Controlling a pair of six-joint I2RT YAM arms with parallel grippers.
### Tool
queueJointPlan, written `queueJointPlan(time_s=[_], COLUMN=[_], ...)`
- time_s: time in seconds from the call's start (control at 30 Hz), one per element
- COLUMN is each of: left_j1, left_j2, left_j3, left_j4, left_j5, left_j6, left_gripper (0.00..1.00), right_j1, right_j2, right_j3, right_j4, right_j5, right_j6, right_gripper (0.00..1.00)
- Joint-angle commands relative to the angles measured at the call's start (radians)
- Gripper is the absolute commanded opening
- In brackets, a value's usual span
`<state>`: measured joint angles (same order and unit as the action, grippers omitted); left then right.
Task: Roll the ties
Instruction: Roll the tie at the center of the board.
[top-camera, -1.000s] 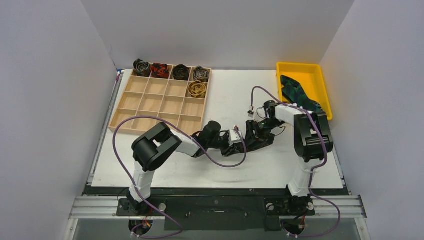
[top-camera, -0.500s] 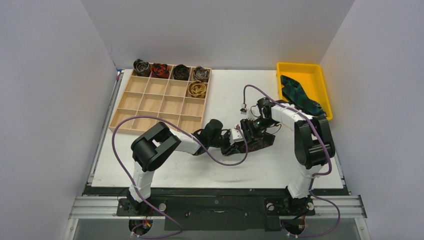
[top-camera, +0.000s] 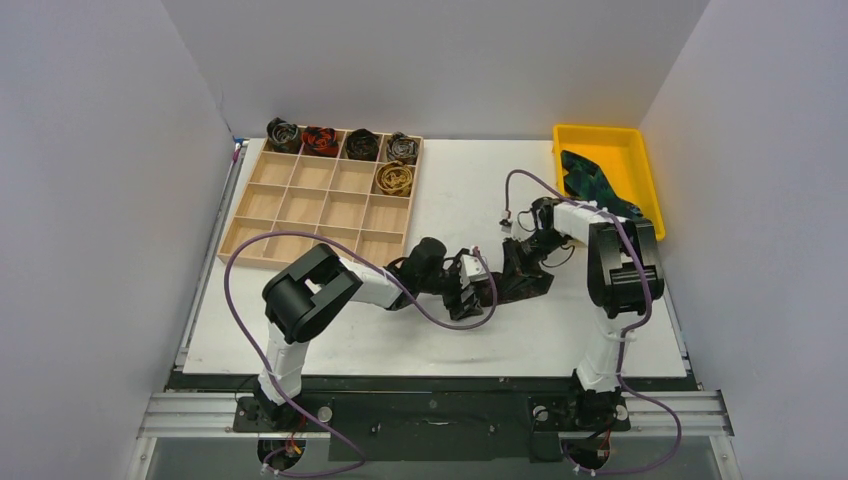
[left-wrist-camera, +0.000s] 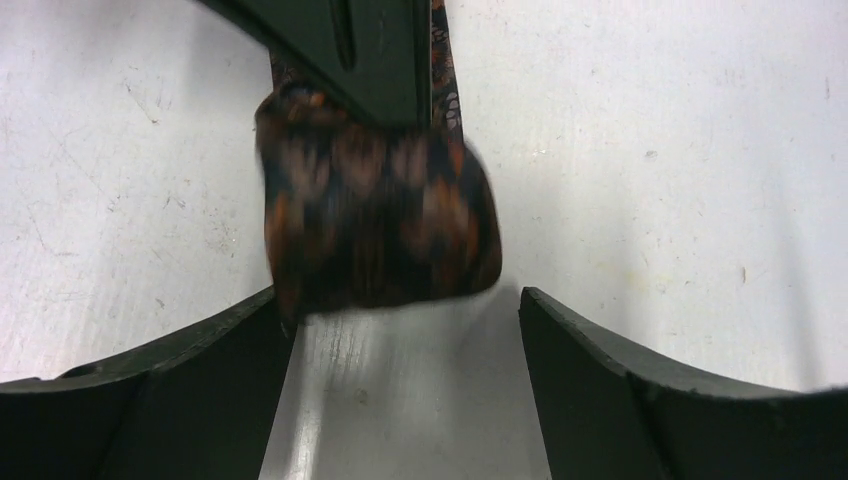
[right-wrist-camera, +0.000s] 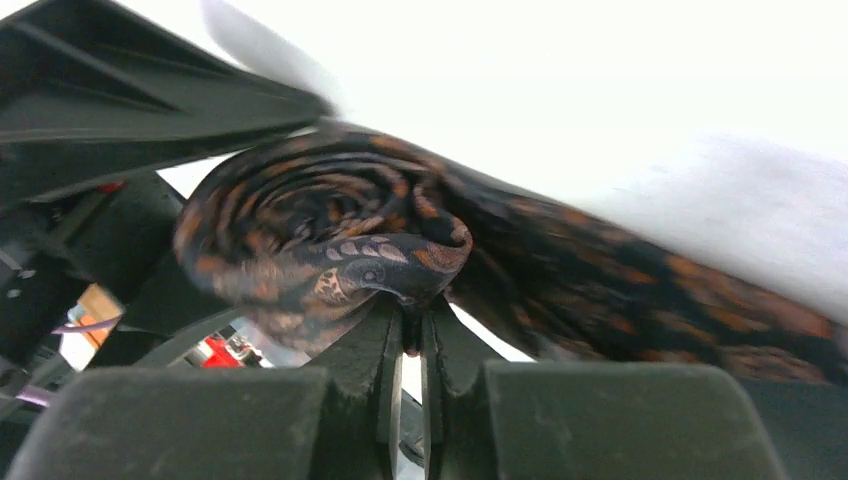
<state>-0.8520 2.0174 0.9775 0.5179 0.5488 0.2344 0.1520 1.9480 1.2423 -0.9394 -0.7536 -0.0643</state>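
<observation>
Seen from above, the left end effector (top-camera: 468, 293) and the right end effector (top-camera: 515, 275) meet near the middle of the white surface (top-camera: 450, 190). There the dark tie (left-wrist-camera: 375, 225) partly merges with their black parts but can still be made out. The wrist views separate them. The left one shows the tie as a brown-and-orange coil, showing only its patterned outer wrap, lying on the surface just past that end effector's wide-spread fingers. One finger of the right end effector lies over the coil's far side. The right wrist view faces the coil's spiral end, with its own jaws almost together and pinched on the lowest folds. It also shows the unrolled tail, which runs away from the coil toward the right of that view, low along the surface. Only the top view takes in the wooden tray (top-camera: 300, 205) with five rolled ties (top-camera: 361, 145) at back left. It also shows the green-blue tie (top-camera: 590, 185) lying lengthwise in the yellow bin (top-camera: 600, 130).
</observation>
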Motion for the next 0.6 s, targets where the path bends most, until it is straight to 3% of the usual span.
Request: queueJointPlan(time_s=[0.0,0.37,0.57], left_j1=[0.010,0.000,-0.020], left_j2=[-0.026,0.006,0.027], left_j3=[0.026,0.035,0.027], left_j4=[0.037,0.184,0.233], left_j5=[0.017,-0.009,-0.011], left_j6=[-0.074,-0.063,-0.040], left_gripper=[0.80,0.86,0.90], right_j1=[-0.059,-0.048,0.017], right_j2=[0.083,0.105,0.085], right_j3=[0.024,0.036,-0.031], right_j4=[0.038,0.035,0.064], right_j5=[0.177,0.296,0.233], right_j6=[-0.041,-0.060,-0.015], right_gripper=[0.00,0.00,0.00])
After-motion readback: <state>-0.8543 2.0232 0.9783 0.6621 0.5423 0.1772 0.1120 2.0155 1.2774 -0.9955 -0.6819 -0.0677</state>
